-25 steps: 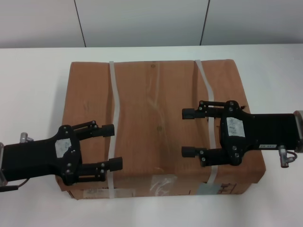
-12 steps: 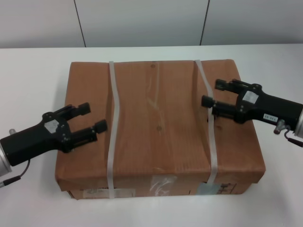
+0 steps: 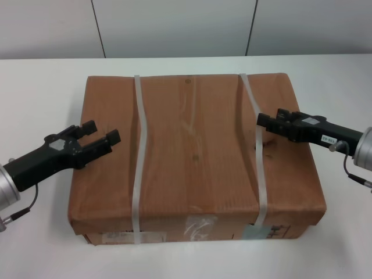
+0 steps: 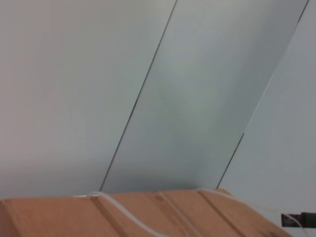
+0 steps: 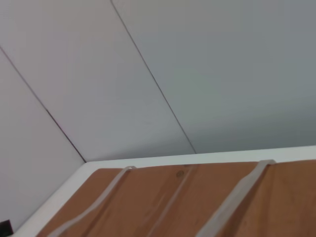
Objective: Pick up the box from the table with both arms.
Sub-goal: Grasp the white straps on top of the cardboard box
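Note:
The box (image 3: 197, 151) is a large flat brown cardboard box lying on the white table (image 3: 40, 87). It is bound by a left strap (image 3: 138, 151) and a right strap (image 3: 258, 168), with tape and labels on its near side (image 3: 197, 228). My left gripper (image 3: 102, 132) is open and empty, hovering over the box's left edge. My right gripper (image 3: 272, 117) is turned on its side, open and empty, over the right strap near the box's right edge. The box top also shows in the left wrist view (image 4: 148, 217) and in the right wrist view (image 5: 197, 202).
A grey panelled wall (image 3: 174, 26) rises behind the table's far edge. White tabletop shows on both sides of the box and in front of it. The right gripper's black tip (image 4: 298, 219) shows far off in the left wrist view.
Both grippers have drawn outward from over the box top toward its left and right edges. They have rolled onto their sides and stay open and empty. The box has not moved.

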`<state>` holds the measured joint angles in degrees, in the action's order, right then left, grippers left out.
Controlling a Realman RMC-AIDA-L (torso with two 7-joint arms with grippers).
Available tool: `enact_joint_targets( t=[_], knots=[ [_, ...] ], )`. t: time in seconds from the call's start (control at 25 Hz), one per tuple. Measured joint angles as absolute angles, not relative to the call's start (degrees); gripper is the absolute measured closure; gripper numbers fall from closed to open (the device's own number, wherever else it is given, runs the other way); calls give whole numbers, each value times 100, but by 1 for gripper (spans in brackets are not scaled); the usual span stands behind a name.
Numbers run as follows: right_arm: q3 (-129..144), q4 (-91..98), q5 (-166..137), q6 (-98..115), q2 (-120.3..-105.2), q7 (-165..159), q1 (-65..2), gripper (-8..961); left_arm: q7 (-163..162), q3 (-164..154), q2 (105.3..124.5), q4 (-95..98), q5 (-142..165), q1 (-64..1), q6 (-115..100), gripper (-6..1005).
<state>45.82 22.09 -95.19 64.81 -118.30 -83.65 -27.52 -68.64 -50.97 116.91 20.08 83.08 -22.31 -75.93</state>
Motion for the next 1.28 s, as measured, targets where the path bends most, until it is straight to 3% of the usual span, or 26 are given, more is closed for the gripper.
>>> enact_joint_targets(
  t=[0.8,1.28],
  knots=[
    [4779,1757,-9571,6165,-11827,-9310,-3233,181,-7887,-5327,11661,1995,8613,-2541,-7010,216],
    [5001,1444,-9536,5773,-11905,-9134,-3647,180,-8038,-5656,11694,1760,8807,-2950,-6812,253]
  ],
)
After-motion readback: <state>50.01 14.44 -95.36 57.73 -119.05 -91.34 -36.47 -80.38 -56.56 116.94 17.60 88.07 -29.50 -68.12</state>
